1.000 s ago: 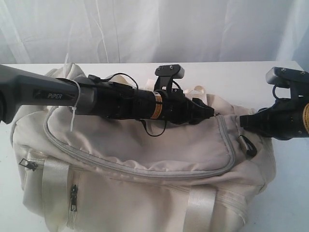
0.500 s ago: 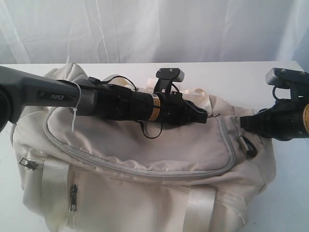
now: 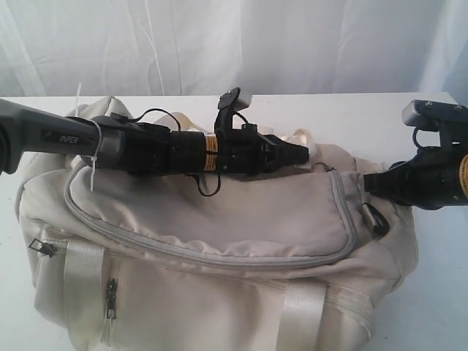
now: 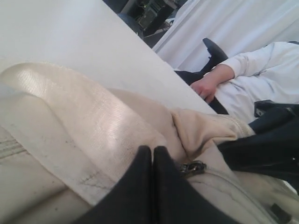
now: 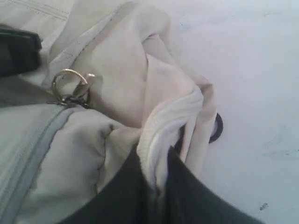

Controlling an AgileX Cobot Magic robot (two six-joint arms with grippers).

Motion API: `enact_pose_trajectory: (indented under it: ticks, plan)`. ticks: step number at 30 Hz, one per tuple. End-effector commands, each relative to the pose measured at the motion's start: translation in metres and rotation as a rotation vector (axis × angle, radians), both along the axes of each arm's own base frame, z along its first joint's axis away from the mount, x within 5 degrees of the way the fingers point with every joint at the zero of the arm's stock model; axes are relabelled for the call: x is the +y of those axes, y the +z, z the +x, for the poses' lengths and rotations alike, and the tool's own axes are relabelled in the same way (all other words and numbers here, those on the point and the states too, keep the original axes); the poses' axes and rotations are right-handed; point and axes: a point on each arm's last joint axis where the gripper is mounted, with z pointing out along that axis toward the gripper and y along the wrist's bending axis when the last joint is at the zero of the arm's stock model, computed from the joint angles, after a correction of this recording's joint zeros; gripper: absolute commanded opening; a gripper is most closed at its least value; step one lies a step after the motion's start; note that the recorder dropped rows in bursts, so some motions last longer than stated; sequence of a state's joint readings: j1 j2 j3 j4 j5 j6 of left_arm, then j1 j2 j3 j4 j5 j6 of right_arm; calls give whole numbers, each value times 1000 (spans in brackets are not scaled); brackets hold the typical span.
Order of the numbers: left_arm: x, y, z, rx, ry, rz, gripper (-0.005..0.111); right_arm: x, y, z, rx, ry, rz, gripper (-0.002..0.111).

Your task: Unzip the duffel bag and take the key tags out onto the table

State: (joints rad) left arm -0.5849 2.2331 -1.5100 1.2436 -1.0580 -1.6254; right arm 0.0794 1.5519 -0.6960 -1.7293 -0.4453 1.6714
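Observation:
The cream duffel bag (image 3: 241,212) lies zipped on the white table (image 3: 351,117). Its grey curved zipper (image 3: 346,212) is closed. My left gripper (image 3: 303,152) reaches across the bag's top near the far strap. In the left wrist view, the left gripper (image 4: 153,150) is shut with nothing visible between its tips, and the metal zipper slider (image 4: 192,168) sits just beside one finger. My right gripper (image 3: 368,183) is at the bag's right end. In the right wrist view, the right gripper (image 5: 156,158) is shut on a fold of the bag's fabric and white edging (image 5: 173,116). The key tags are out of view.
A metal ring clasp (image 5: 70,88) hangs at the bag's end by the zipper. Small zip pockets (image 3: 111,296) face the front. A seated person in a white shirt (image 4: 252,88) is beyond the table. A white curtain (image 3: 219,44) hangs behind.
My left gripper has shut, drawn back to the left and slightly up from the zipper's corner, and its wrist has rolled. The right arm has stayed still, holding the bag's end.

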Motion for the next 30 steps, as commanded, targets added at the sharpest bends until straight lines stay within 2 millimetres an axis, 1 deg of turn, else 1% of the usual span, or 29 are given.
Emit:
enact_pose_trajectory:
  ticks: [1, 4, 5, 6, 7, 12, 14, 16, 18, 21, 26, 30]
  plan:
    - [3, 12, -5, 12, -65, -104, 0, -4, 15, 3, -70, -3, -29, 29]
    - [5, 15, -4, 14, -77, -139, 0, -4, 29, 6, -121, -8, -29, 52]
    - [7, 16, -3, 16, -68, -145, 0, -4, 35, 6, -141, -6, -26, 57]
    - [8, 16, -1, 18, -62, -148, 0, -3, 41, 7, -159, 4, -16, 61]
    - [8, 17, -1, 20, -56, -153, 0, -1, 47, 6, -175, 20, -2, 63]
    - [10, 23, 3, 32, -19, -195, 0, 9, 74, 3, -271, 146, 68, 63]
    - [10, 28, 4, 34, -6, -213, 0, 13, 82, 4, -323, 194, 96, 62]
    - [11, 32, 4, 33, 1, -225, 0, 14, 87, 6, -356, 194, 114, 60]
    - [12, 37, 4, 29, 8, -240, 0, 14, 89, 7, -389, 192, 118, 57]
    - [13, 47, 3, 17, 14, -259, 0, 16, 91, 7, -444, 244, 88, 51]
    - [15, 67, 2, -3, 30, -305, 0, 30, 87, 5, -463, 327, 83, 47]
    - [14, 83, 2, -36, 14, -321, 0, 41, 82, 7, -471, 383, 62, 46]
